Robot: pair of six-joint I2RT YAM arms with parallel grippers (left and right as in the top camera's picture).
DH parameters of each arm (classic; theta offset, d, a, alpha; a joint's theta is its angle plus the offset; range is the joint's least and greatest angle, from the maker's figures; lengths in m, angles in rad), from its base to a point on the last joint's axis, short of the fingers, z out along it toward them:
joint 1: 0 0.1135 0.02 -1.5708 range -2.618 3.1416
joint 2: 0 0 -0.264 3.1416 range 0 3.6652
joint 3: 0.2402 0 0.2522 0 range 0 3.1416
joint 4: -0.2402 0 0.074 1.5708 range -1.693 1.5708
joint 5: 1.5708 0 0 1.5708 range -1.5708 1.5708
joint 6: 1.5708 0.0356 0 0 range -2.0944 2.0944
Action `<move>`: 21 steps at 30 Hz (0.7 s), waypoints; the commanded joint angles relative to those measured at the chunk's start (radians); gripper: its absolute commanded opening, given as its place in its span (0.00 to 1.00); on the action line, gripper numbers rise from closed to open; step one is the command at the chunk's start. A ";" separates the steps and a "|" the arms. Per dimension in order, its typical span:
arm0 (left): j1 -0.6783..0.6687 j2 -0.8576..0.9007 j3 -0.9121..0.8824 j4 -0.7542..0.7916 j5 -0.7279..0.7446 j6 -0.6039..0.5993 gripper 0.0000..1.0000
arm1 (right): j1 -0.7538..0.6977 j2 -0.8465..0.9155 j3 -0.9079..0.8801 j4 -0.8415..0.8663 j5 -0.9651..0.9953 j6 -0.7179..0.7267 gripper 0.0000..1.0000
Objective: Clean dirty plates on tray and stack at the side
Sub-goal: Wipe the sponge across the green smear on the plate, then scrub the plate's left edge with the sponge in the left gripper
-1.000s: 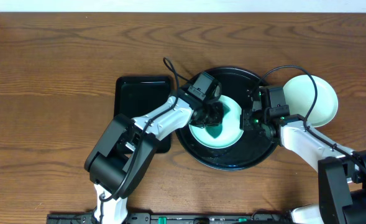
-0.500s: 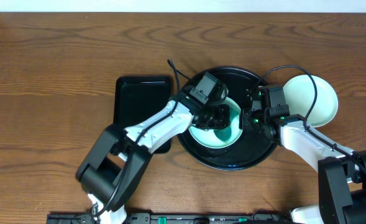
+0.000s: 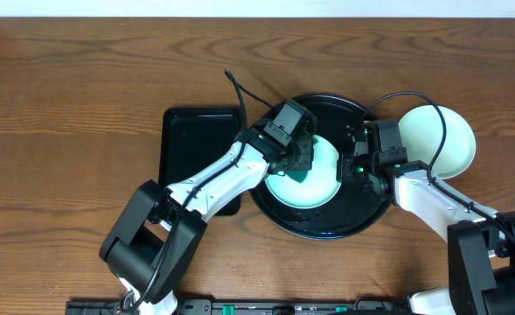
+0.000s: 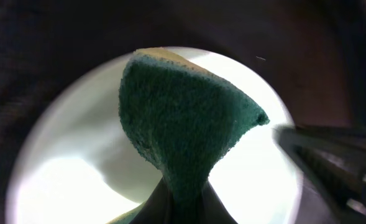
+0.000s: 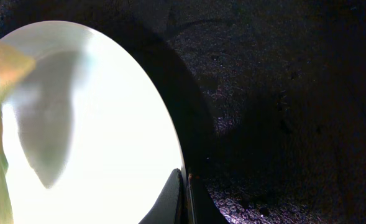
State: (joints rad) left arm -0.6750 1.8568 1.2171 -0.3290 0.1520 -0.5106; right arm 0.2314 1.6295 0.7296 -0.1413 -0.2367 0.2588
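Left gripper [image 4: 181, 200] jaws pinch a dark-green scouring sponge [image 4: 183, 118] against the pale mint round plate [image 4: 64, 180]; right gripper [image 5: 183, 193], shut, apparently steadies its rim.

plates [image 3: 323, 188]: 2 | round tray [image 3: 327, 225]: 1 | rectangular tray [image 3: 191, 144]: 1 | sponge [image 4: 183, 124]: 1

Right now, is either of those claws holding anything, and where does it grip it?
The left gripper pinches a green sponge by its narrow end. The right gripper seems clamped on the rim of the plate.
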 commanded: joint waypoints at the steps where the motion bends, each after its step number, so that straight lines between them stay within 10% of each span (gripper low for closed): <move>1: 0.005 -0.014 -0.006 -0.005 -0.151 0.032 0.08 | 0.008 0.009 -0.002 0.003 -0.018 -0.010 0.01; 21: 0.005 0.064 -0.018 -0.001 -0.247 0.031 0.08 | 0.008 0.009 -0.002 0.003 -0.018 -0.010 0.01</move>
State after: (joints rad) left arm -0.6750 1.8942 1.2167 -0.3328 -0.0521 -0.4931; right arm 0.2314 1.6299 0.7296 -0.1413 -0.2379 0.2588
